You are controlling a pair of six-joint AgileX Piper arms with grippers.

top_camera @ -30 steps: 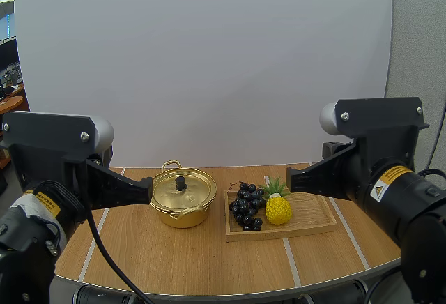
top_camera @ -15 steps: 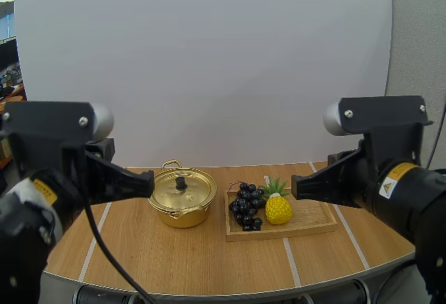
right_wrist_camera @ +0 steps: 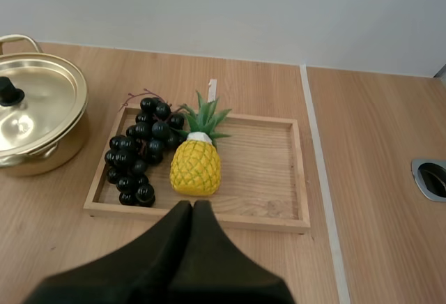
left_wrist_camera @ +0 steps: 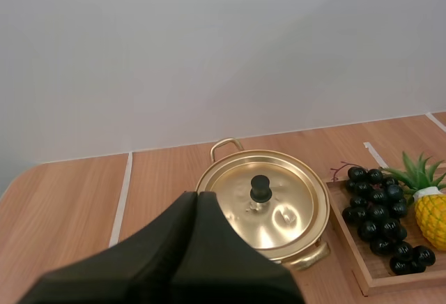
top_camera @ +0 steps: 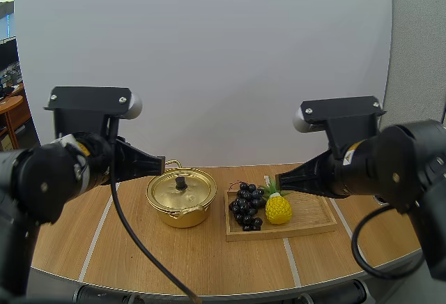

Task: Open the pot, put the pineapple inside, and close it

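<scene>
A gold pot (top_camera: 181, 196) (left_wrist_camera: 265, 203) (right_wrist_camera: 31, 116) stands on the table with its lid on, a black knob (top_camera: 181, 182) (left_wrist_camera: 260, 187) on top. The yellow pineapple (top_camera: 278, 207) (right_wrist_camera: 196, 163) (left_wrist_camera: 432, 213) lies in a wooden tray (top_camera: 313, 213) (right_wrist_camera: 265, 178), its green crown pointing away. My left gripper (top_camera: 159, 162) (left_wrist_camera: 197, 199) is shut on nothing and hovers above and to the left of the pot. My right gripper (top_camera: 279, 181) (right_wrist_camera: 192, 207) is shut as well, above the tray near the pineapple.
A bunch of dark grapes (top_camera: 246, 206) (right_wrist_camera: 139, 150) (left_wrist_camera: 380, 213) lies in the tray left of the pineapple. White lines (top_camera: 291, 262) cross the wooden table. A round metal fitting (right_wrist_camera: 432, 177) sits in the tabletop right of the tray.
Both grippers have come down and swung forward over the table; the left gripper tip now sits lower beside the pot, the right tip nearer the pineapple. Pot, tray and fruit have not moved.
</scene>
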